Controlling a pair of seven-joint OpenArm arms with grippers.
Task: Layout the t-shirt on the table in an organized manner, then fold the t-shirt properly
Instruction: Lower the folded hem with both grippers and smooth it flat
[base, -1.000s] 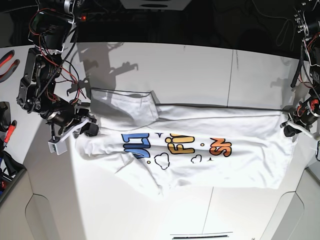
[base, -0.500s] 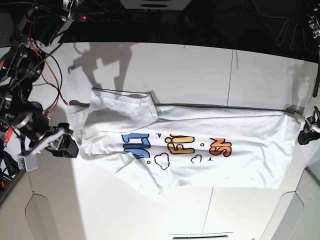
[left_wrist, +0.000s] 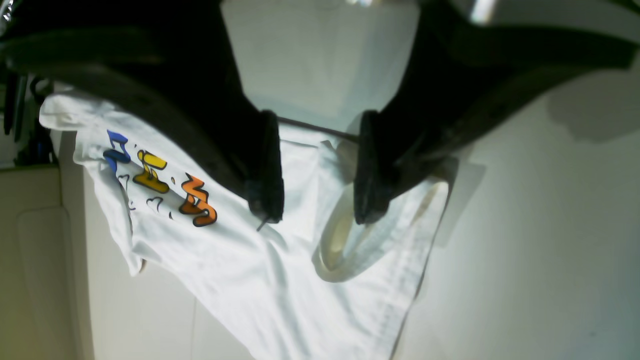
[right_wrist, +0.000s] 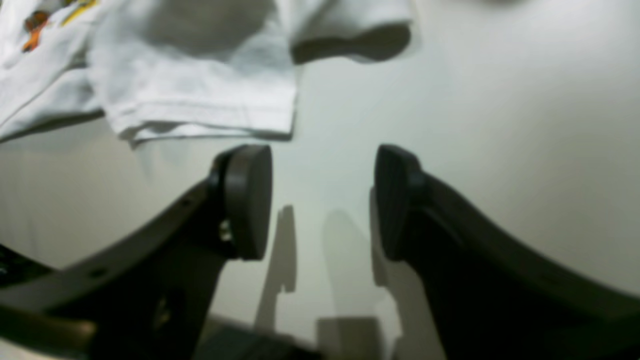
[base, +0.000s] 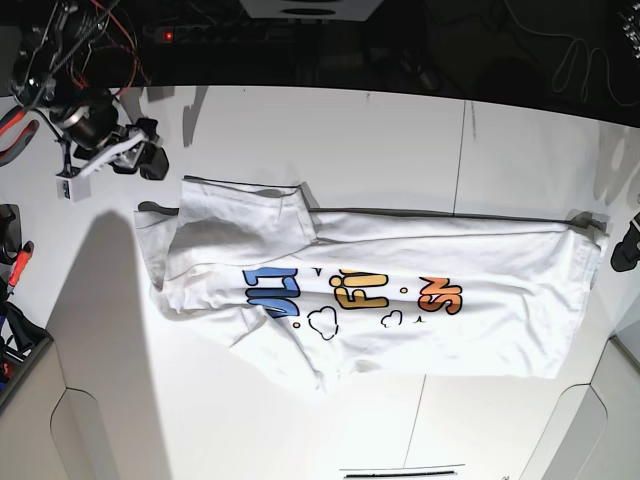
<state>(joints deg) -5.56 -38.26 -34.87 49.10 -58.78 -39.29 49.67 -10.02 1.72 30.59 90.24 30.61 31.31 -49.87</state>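
Note:
The white t-shirt (base: 420, 300) lies stretched sideways across the table (base: 400, 130), print up, with one sleeve (base: 245, 215) folded over at its left end. My right gripper (base: 148, 160) hovers open beyond the shirt's far-left corner. In the right wrist view its fingers (right_wrist: 247, 200) stand wide apart over bare table, short of the sleeve hem (right_wrist: 200, 115). My left gripper (base: 627, 243) shows only at the right border. In the left wrist view it (left_wrist: 315, 215) is open above the t-shirt's (left_wrist: 240, 270) end, with a curled fabric edge (left_wrist: 340, 245) below it and nothing between the fingers.
A thin dark seam (base: 450, 212) runs across the table behind the shirt. Red-handled tools (base: 14, 125) lie off the left edge. The table's front corners are cut away at lower left (base: 70, 400) and lower right.
Both grippers let go of the shirt's ends and opened. The right gripper rose to the far-left corner. The left gripper drew back off the right edge. The shirt stayed flat.

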